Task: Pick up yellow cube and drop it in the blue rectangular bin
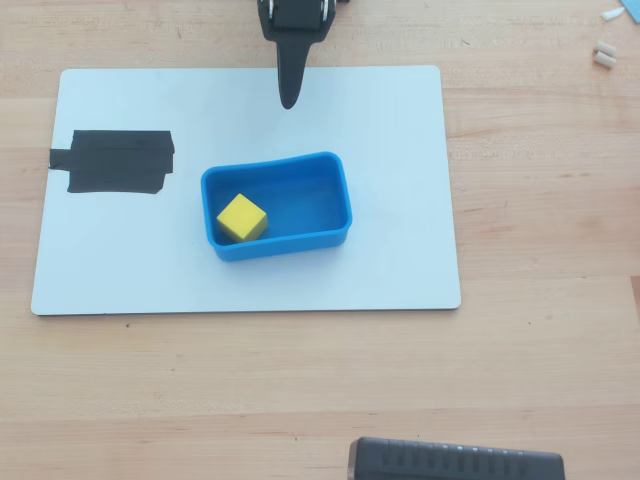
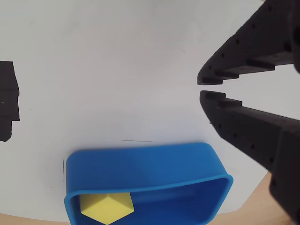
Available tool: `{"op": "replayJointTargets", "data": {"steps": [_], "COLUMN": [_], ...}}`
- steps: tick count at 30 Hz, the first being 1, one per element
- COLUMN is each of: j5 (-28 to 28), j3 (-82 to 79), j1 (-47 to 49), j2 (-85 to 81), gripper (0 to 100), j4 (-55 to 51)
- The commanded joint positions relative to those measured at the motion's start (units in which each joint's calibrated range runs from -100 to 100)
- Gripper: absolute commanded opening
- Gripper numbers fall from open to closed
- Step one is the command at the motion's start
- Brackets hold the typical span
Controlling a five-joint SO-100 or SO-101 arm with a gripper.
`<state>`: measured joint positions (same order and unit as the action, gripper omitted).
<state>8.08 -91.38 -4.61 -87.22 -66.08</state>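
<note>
The yellow cube [image 1: 242,218] lies inside the blue rectangular bin [image 1: 330,196], in its left part in the overhead view. The bin stands on a white board [image 1: 380,120]. In the wrist view the cube [image 2: 107,208] shows at the bottom edge inside the bin [image 2: 145,168]. My gripper [image 1: 289,98] is black, empty, and sits at the board's far edge, apart from the bin. In the wrist view the gripper [image 2: 201,87] enters from the right, its fingertips nearly touching with only a thin gap between them.
A black tape patch [image 1: 115,161] lies on the board's left part and shows in the wrist view [image 2: 8,101]. A dark device [image 1: 455,461] sits at the table's near edge. Small white bits [image 1: 604,55] lie at the far right on the wooden table [image 1: 540,300].
</note>
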Motion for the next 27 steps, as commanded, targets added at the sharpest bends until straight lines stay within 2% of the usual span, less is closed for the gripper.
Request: {"op": "replayJointTargets", "data": {"steps": [1, 27], "j5": [-0.2, -0.4], "j3": [-0.2, -1.3], "j1": [-0.5, -1.2], "j2": [-2.8, -9.1], "gripper": [0, 0], "j4": [-1.1, -4.1]}}
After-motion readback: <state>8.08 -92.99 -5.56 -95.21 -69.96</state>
